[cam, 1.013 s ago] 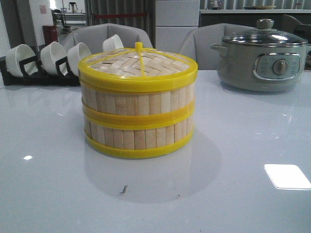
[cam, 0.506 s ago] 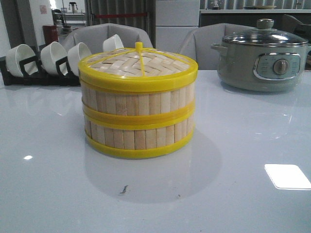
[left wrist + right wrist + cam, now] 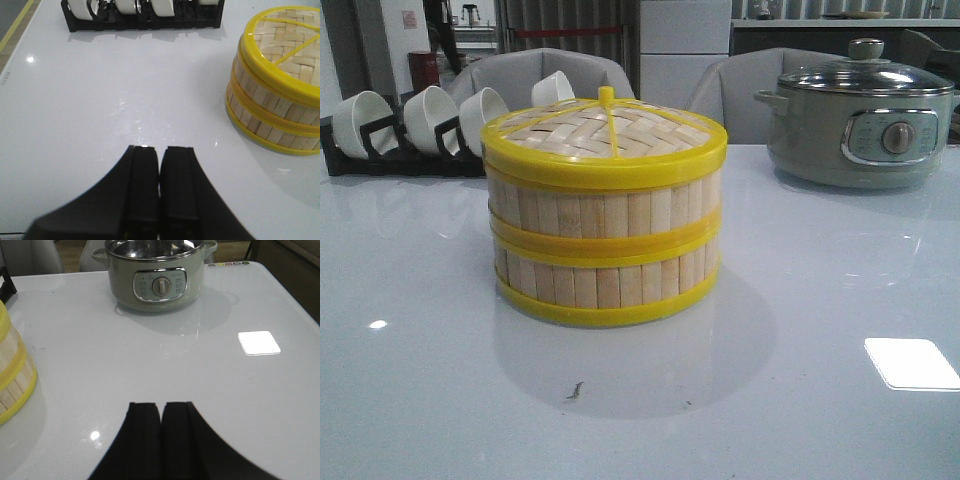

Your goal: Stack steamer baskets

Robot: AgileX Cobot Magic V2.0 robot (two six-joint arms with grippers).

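Two steamer baskets stand stacked in the middle of the white table: the lower basket [image 3: 605, 285] carries the upper basket [image 3: 605, 210], and the woven yellow-rimmed lid [image 3: 604, 135] sits on top. The stack also shows in the left wrist view [image 3: 272, 107], and its edge shows in the right wrist view [image 3: 12, 375]. My left gripper [image 3: 160, 150] is shut and empty, over bare table to the left of the stack. My right gripper [image 3: 161, 406] is shut and empty, over bare table to the right of the stack. Neither gripper shows in the front view.
A black rack with several white bowls [image 3: 420, 120] stands at the back left; it also shows in the left wrist view [image 3: 142, 12]. A grey-green electric pot with a glass lid [image 3: 860, 115] stands at the back right; it also shows in the right wrist view [image 3: 157, 272]. Chairs stand behind the table.
The stack and both grippers have not moved. Only a figure far in the background has shifted.
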